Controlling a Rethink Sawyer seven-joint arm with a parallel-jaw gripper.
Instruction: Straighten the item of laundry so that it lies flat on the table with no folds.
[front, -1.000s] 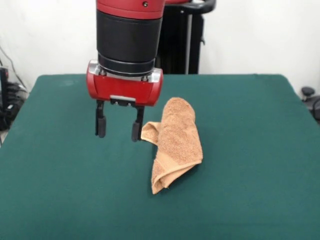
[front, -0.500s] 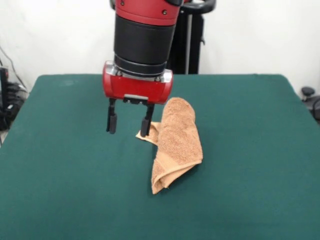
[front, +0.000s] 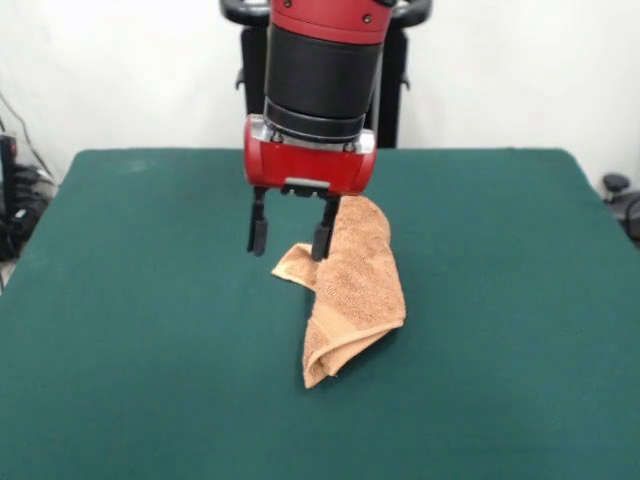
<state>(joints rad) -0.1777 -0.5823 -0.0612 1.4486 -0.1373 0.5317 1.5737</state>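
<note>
Orange-tan terry towel (front: 350, 290) lies bunched near mid-table, slightly toward 1 o'clock of centre on the dark green table (front: 120, 380): folded lengthwise into a thick roll running from a rounded hump at its 12 o'clock end down to a pointed corner at 6, w/ a small flap sticking out flat at approx 9–10 o'clock. Smooth woven band visible near the pointed end, no tag visible in this fold. Gripper (front: 290, 235) hangs off the red-and-black arm w/ its two dark fingers spread apart & nothing between them; tips are still well above that side flap, the right-hand finger in the pic overlapping the towel's upper edge, the other over bare felt at the flap's 10 o'clock. Tips don't touch cloth yet. Vs. 1 s ago: the arm has travelled from well off the towel's 9 o'clock side toward 3 o'clock & back toward 12, step by step, so the pincer now hovers over the flap instead of beside it; finger spread looks about the same. Towel itself hasn't budged, same folds, same spot. Reading: approach is not finished yet, no unfolding done. Likely next = drop, pinch the flap, drag toward 9 o'clock to peel the roll open. Risk: grabbing 2 layers & just sliding the whole bundle.
</note>
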